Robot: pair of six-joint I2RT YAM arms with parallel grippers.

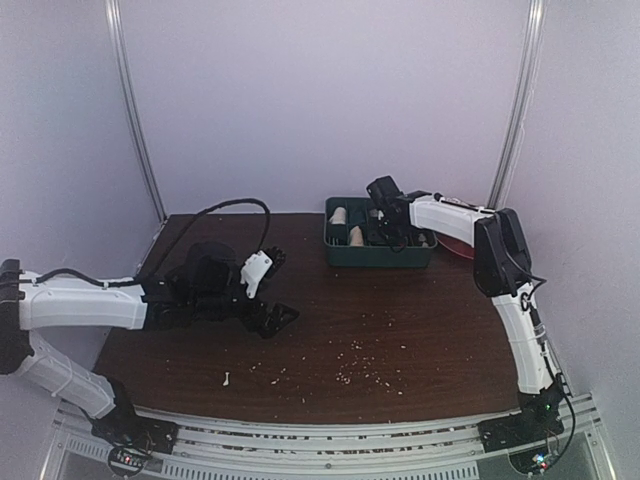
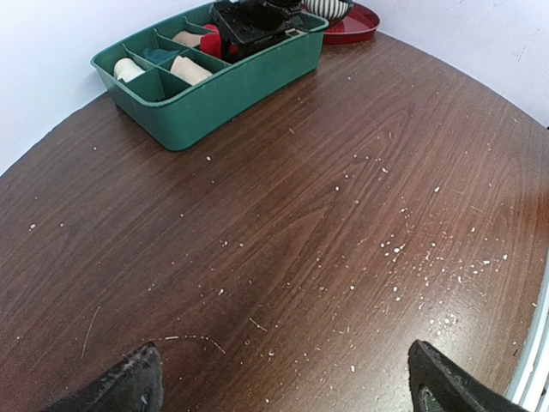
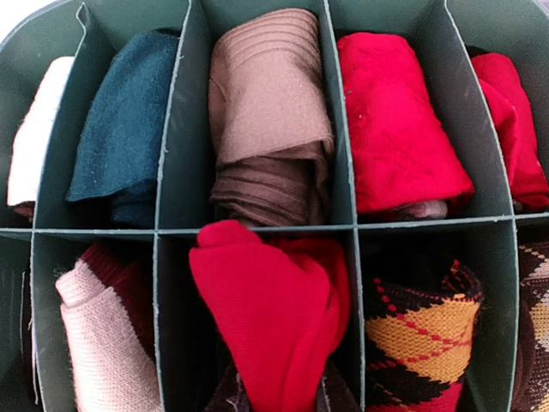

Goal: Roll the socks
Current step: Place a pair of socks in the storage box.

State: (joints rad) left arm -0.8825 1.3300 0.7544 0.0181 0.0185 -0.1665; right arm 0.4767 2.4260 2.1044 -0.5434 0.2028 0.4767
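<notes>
Red sock: the red sock [image 3: 270,313] stands bunched in the middle cell of the near row of the tray [image 1: 380,258], its fabric rising toward the right wrist camera.
Argyle sock: the argyle sock [image 3: 420,335], black with orange and red diamonds, sits rolled in the cell just right of the red sock, with one divider between them.
Right gripper: the right gripper [image 3: 279,399] reaches down into the tray. Its dark tips show only at the bottom edge of the wrist view, drawn in close and pinching the red sock.
Left gripper: the left gripper [image 2: 283,386] hangs low over the table [image 1: 400,320] with its fingers spread wide and nothing between them.
Neighbouring cells: a beige roll [image 3: 270,112] is behind the red sock, a red roll [image 3: 395,120] behind the argyle sock, a teal roll [image 3: 120,112] further left, and a pink roll [image 3: 94,343] is in the near-left cell.
Edges: the tray lies at the far edge of the table, right of centre and near the back wall. A red plate [image 1: 458,247] sits just beside its right end.
Open room: bare wood stretches between the left gripper and the tray, dotted with pale crumbs [image 2: 403,249] that are thickest toward the near edge.
Tight room: the thin dividers close in on every sock.
</notes>
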